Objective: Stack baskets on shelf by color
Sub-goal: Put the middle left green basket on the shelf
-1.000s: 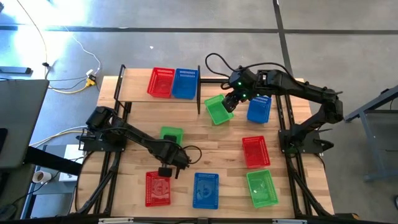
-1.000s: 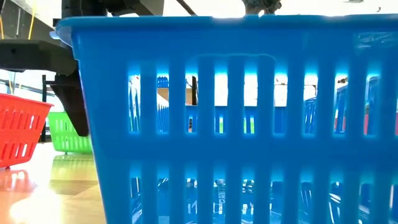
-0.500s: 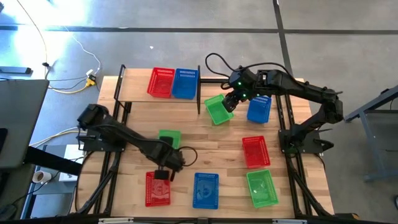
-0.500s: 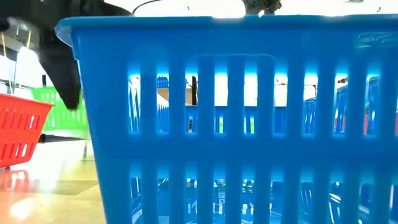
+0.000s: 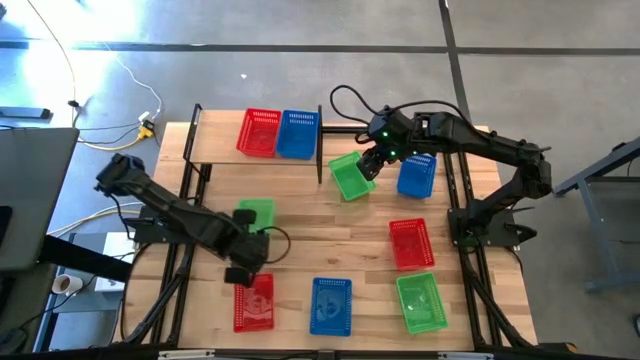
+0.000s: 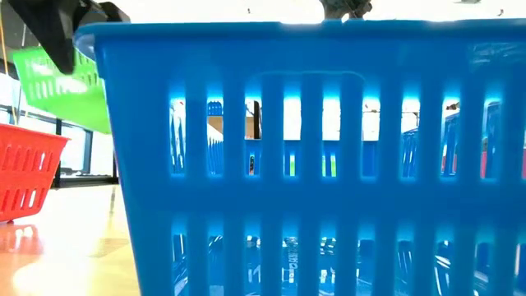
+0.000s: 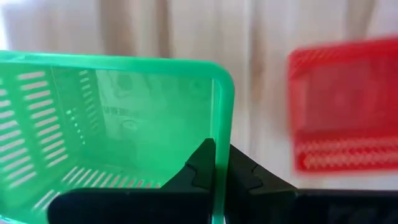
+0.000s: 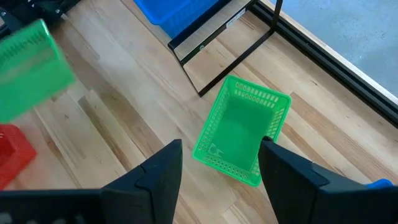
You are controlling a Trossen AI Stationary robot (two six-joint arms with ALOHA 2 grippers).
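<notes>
A yellow plug (image 5: 146, 126) with white cables (image 5: 110, 60) lies on the grey floor (image 5: 300, 60) — beyond the wooden tabletop (image 5: 350, 230).

The shelf (image 5: 215, 140) stands at the table's (image 5: 340, 235) far left, with two baskets (image 5: 278, 133) side by side on its right part. Just right of the shelf lies a tilted basket (image 5: 347, 176), with another basket (image 5: 417, 176) farther right. A lifted basket (image 5: 254, 214) hangs over the left middle. Along the near edge three baskets (image 5: 330, 303) sit in a row, and one more basket (image 5: 410, 243) lies behind the rightmost.
</notes>
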